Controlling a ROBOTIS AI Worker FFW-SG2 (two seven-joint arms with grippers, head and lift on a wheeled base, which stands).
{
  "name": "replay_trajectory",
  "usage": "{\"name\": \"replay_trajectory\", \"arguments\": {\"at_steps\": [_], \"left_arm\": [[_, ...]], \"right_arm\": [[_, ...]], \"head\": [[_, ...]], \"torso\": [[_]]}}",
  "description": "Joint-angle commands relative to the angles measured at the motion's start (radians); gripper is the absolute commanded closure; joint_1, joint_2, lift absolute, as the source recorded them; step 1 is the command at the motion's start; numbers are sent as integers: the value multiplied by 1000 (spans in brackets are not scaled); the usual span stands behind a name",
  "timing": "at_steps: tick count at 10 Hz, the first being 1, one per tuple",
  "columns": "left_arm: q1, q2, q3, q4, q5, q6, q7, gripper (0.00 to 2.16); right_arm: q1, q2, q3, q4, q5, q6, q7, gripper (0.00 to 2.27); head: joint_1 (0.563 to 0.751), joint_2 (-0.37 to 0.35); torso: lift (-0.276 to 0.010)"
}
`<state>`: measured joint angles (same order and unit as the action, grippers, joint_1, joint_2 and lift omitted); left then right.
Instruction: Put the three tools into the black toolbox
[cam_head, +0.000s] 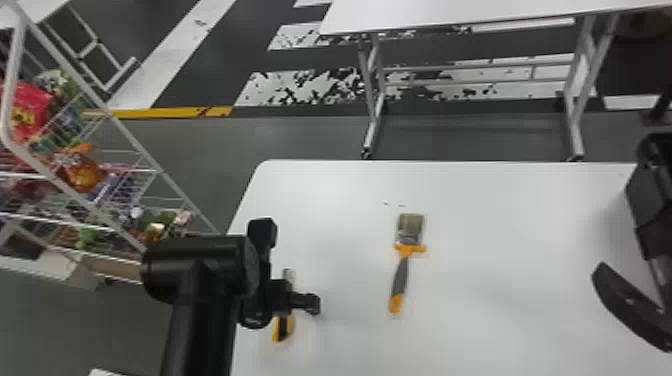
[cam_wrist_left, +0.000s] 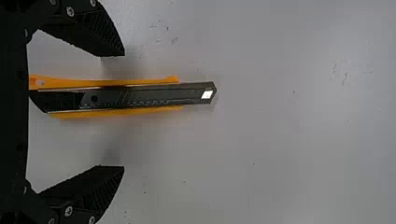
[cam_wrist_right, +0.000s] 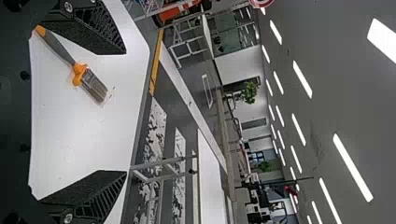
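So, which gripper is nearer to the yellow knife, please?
Left. The left gripper is at the knife, its open fingers on either side of it; the right gripper is at the right side of the table, beyond the paintbrush.

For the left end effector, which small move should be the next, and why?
I would probably close the left end effector's fingers: they stand apart on both sides of the cutter, ungripped on the table, and the fingertips seem to be down at that surface.
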<state>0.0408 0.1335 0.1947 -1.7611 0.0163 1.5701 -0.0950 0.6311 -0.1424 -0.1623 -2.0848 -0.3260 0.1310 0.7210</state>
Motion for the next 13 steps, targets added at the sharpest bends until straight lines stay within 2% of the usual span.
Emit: {"name": "replay_trajectory", "arguments": {"at_steps": [1,3,4,5,6,7,9,10,11,12,13], "left_arm": [[7,-2,6,0,1,1,0,174],[22,2,15,-8,5,1,-8,343],[27,2,20,-8,7,1,-9,714],[31,3,29,-9,13,1,-11,1328],[41,5,35,-17,20,1,-17,1835],[50,2,52,-40,34,1,-14,417],[47,6,52,-44,47,1,-18,373],[37,8,55,-26,47,1,-40,373],[76,-2,63,-44,48,1,-35,194],[70,0,52,-52,53,1,-46,53],[64,-3,60,-57,57,1,-52,53]], "right_arm": [[-2,-2,0,3,-1,-3,0,83],[-5,-2,3,3,2,-3,0,83],[-7,-2,4,3,2,-3,-2,83],[-7,-2,6,2,5,-3,-2,83],[-8,-2,12,2,8,-3,-3,83],[-11,-2,18,2,13,0,-5,83],[-14,0,30,3,22,3,-8,83],[-14,0,33,3,22,3,-8,83],[-19,0,33,3,22,3,-8,83],[-21,0,35,3,21,9,-8,83],[-21,0,35,2,18,9,-6,83]], "head": [[695,287],[695,289],[695,294],[695,297],[695,303],[695,308],[695,315],[695,319],[695,319],[695,320],[695,320]], "torso": [[-51],[-51],[-51],[-51],[-51],[-51],[-51],[-51],[-51],[-51],[-51]]}}
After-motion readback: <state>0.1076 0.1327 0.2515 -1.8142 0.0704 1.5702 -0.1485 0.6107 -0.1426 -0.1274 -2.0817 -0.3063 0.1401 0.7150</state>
